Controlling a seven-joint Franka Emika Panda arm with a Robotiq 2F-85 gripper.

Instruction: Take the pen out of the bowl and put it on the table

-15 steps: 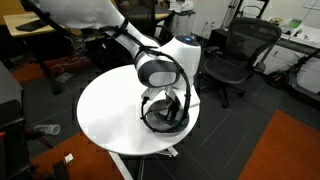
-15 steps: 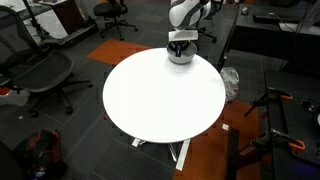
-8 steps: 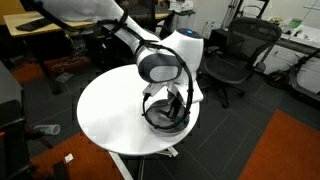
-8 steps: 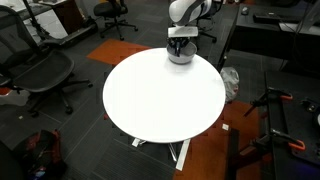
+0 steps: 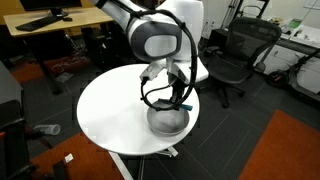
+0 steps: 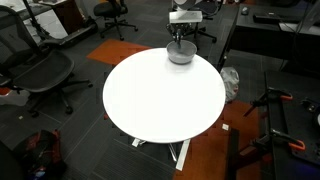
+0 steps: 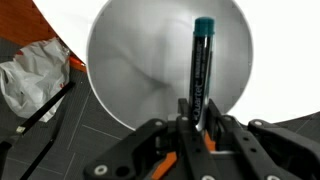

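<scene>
Shows at left of wrist view a crumpled pale bag (image 7: 35, 75) on dark floor. Looks down into the bowl (image 7: 140, 60) in the middle. Right of centre, grips the pen (image 7: 203, 60) between fingers of the gripper (image 7: 200, 122), nearly closed. In an exterior view, hangs above the bowl (image 5: 168, 122) on the right part of the table (image 5: 105, 115).

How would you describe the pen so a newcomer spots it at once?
Find the large round white table; at its edge sits a round shiny grey metal bowl, with the robot gripper above it. The thin dark pen with a teal-blue tip hangs pinched in that gripper over the bowl: the only slim, dark stick against the pale metal.
</scene>
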